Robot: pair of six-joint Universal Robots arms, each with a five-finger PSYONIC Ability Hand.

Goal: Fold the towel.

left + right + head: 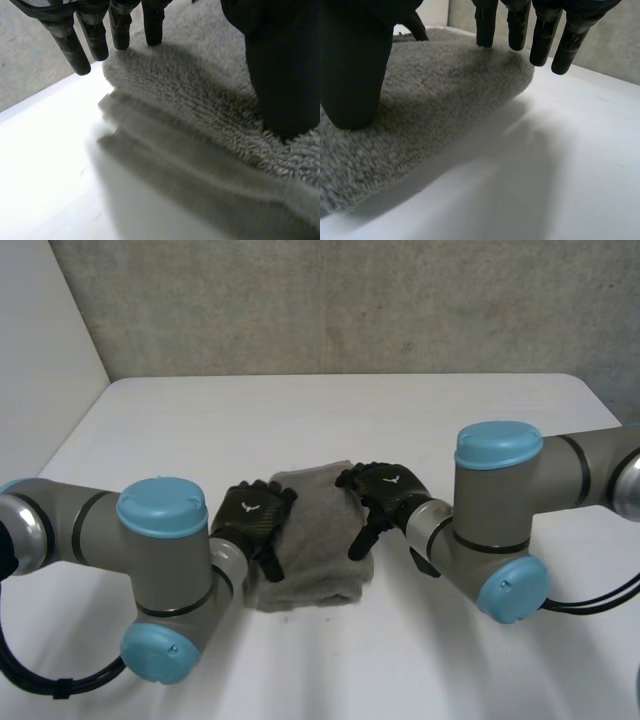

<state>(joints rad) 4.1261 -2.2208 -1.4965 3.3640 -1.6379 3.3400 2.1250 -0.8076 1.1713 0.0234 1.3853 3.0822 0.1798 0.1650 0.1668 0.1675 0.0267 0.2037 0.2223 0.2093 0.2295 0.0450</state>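
Left hand (255,515) and right hand (385,490) sit open, gripping nothing, at opposite edges of the folded towel (315,550) on the table (300,420), apparently just touching it. Snagged pile on withdrawal could undo the fold.

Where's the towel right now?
In the head view the grey towel lies folded small at the middle of the white table, between the two hands: left hand on its left edge, right hand on its right edge.

Looks like a lab test cell; bare white table (330,410); raw concrete wall (350,300) behind; two robot arms.
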